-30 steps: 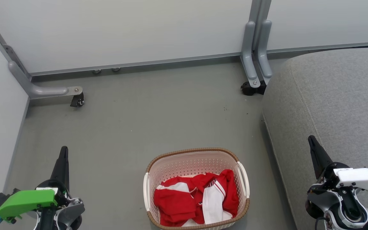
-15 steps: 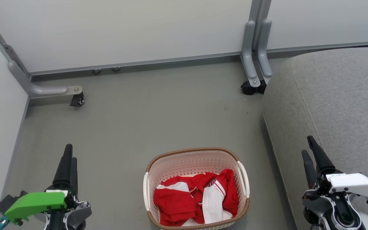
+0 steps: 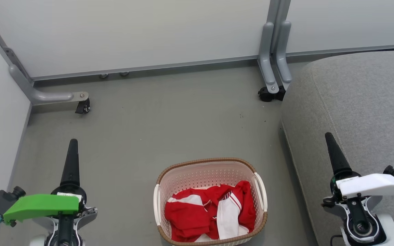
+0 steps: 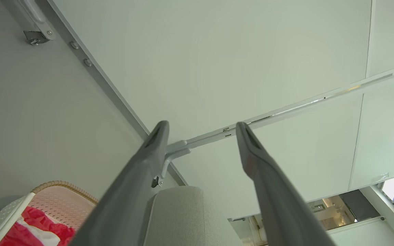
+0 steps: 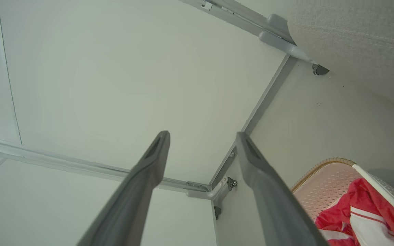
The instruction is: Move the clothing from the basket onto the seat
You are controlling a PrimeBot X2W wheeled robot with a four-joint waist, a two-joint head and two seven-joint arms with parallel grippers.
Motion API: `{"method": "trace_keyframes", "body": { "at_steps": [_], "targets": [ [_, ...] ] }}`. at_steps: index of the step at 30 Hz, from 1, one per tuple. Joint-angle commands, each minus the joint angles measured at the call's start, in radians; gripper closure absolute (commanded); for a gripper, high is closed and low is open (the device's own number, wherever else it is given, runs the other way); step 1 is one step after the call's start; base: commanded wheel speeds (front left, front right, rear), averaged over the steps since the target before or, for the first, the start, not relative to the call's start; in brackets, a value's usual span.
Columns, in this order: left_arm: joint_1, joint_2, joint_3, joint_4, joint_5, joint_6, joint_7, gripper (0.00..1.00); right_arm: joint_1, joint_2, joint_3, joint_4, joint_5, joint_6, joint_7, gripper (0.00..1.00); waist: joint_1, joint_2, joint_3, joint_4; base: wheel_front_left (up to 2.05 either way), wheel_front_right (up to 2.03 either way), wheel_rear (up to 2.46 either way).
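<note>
Clothing (image 3: 210, 215) in basket (image 3: 205, 163), seat (image 3: 361, 102) rightward

Grey matte floor (image 3: 142, 143). A cream perforated laundry basket (image 3: 205, 160) with a brown rim stands upright on it, bottom centre of the head view. The grey sofa seat (image 3: 361, 102) sits on the floor at right, near the basket, not touching it. At the back are grey partition feet: left black caster (image 3: 82, 107), right black caster (image 3: 268, 94) just beside the seat's corner. Dark specks (image 3: 241, 117) on bare floor.
</note>
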Motion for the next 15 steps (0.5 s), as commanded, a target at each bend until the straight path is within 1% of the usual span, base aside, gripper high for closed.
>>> {"method": "trace_keyframes", "body": {
  "at_steps": [1,15],
  "targets": [
    [-0.034,0.016,-0.007,-0.023,0.048,-0.002,-0.011,0.00,-0.028,-0.012,0.009,-0.025,-0.058,0.000,-0.012,0.00,0.0000,-0.0001,-0.001,0.000,0.00,0.00,0.00],
    [-0.037,0.039,-0.045,-0.037,0.303,-0.003,-0.061,0.00,-0.031,-0.032,0.055,-0.045,-0.346,0.000,-0.063,0.00,0.0000,-0.0001,-0.002,0.002,0.00,0.00,0.00]
  ]
}}
